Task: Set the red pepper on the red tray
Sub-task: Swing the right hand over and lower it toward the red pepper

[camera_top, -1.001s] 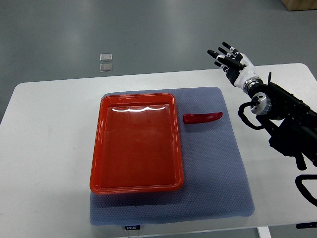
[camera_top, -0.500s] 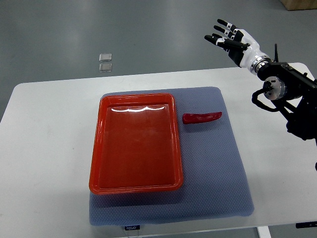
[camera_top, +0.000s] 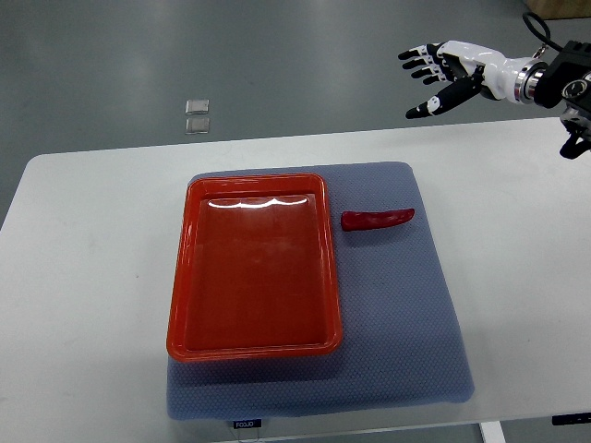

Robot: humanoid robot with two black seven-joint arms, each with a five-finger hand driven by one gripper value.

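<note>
At the near edge of the white table [camera_top: 83, 277] lies a blue-grey mat [camera_top: 397, 314], and on its left part sits the red tray [camera_top: 254, 346], empty and glossy. Just beside the tray's far right corner, apart from its rim, the red pepper [camera_top: 378, 219] rests on the mat, lying crosswise with its tip pointing right. It has not shifted over the last second.

What has changed is the arm: a second ago the right hand [camera_top: 450, 72] hovered over the table's far right corner with the forearm low across the table; it has since lifted and swung back to the upper right, beyond the table's far edge and well apart from the pepper. That probably means the reach has not really started, so the task is at its beginning.

The hand is released, fingers [camera_top: 423, 57] spread wide, thumb out, holding and touching nothing. Two small clear squares [camera_top: 197, 114] lie on the floor beyond.
</note>
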